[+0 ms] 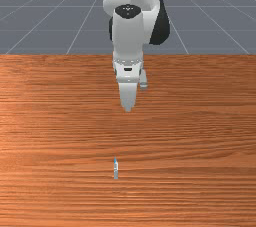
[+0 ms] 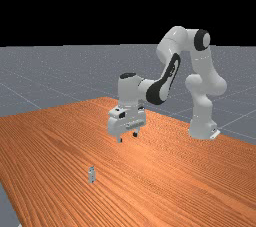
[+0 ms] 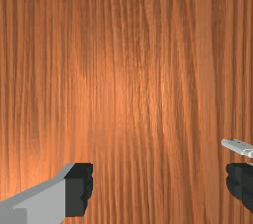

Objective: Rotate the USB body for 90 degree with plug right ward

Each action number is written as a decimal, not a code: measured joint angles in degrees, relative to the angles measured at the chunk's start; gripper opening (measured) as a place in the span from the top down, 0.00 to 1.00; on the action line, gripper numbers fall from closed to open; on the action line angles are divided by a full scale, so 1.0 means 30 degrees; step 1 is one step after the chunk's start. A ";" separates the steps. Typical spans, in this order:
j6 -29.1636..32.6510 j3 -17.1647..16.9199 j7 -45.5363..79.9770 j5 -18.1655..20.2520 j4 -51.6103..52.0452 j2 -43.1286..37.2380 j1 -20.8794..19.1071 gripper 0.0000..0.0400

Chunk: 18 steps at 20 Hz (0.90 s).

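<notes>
The USB body (image 1: 115, 168) is seen on the wooden counter (image 1: 200, 136), small and pale with a bluish tip, nearer the front view's camera than the hand and slightly to the front view's left of it. It appears to be stood on end, though which end is the plug cannot be told. Above the counter, well apart from it, the pincer (image 2: 128, 137) is held aloft with its two fingers spread and nothing gripped; in the wrist view the body is seen just outside the gap, past one fingertip (image 3: 239, 183). The approach is judged to be the step in hand — neither grasp nor quarter turn has been made. Next, the hand must be carried over the body, lined up and lowered, so that it can be closed on from both sides; so narrow a piece could be tipped by a stray finger.
</notes>
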 joint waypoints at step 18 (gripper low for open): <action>-0.1319 0.0061 -0.2452 -0.0251 0.1034 0.0511 -0.0621 1.00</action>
